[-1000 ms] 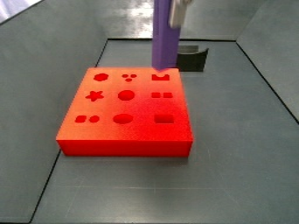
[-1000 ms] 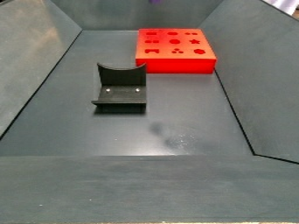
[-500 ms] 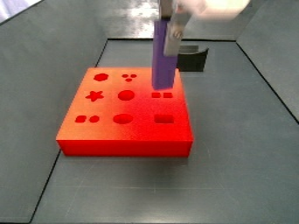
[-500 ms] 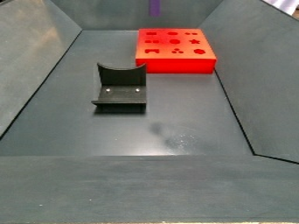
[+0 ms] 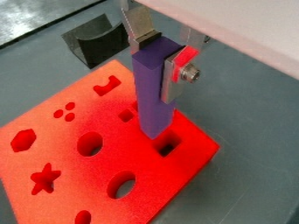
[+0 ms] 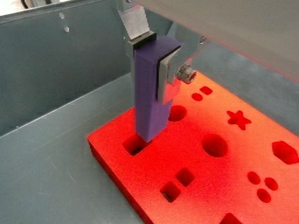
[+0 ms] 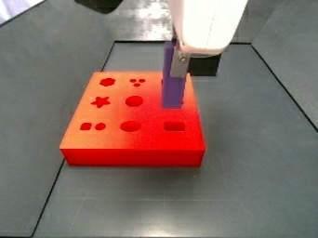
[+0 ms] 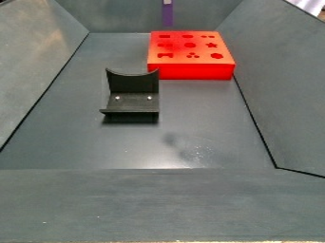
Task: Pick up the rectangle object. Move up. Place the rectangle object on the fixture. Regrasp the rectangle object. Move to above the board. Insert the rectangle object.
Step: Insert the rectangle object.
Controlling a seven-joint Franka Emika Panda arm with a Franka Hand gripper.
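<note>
The rectangle object (image 5: 155, 92) is a long purple block, held upright over the board's corner. My gripper (image 5: 160, 59) is shut on its upper end, silver fingers (image 5: 176, 74) pressing both sides. Its lower end hangs just above a rectangular cutout (image 5: 167, 145) in the red board (image 5: 70, 157). In the wrist view from the opposite side the block (image 6: 152, 92), gripper (image 6: 155, 54) and board (image 6: 222, 175) show the same. In a side view the block (image 7: 173, 79) stands over the board (image 7: 125, 139). The dark fixture (image 8: 131, 93) sits apart from the board (image 8: 191, 52).
Grey walls enclose the dark floor (image 8: 191, 142). The board carries star, circle, hexagon and square cutouts (image 7: 103, 100). In a side view the fixture (image 7: 206, 63) stands just behind the board, partly covered by my gripper (image 7: 181, 56).
My gripper has come down with the purple block. The block's lower end has moved toward the board's near edge and now hangs close over the rectangular cutout.
</note>
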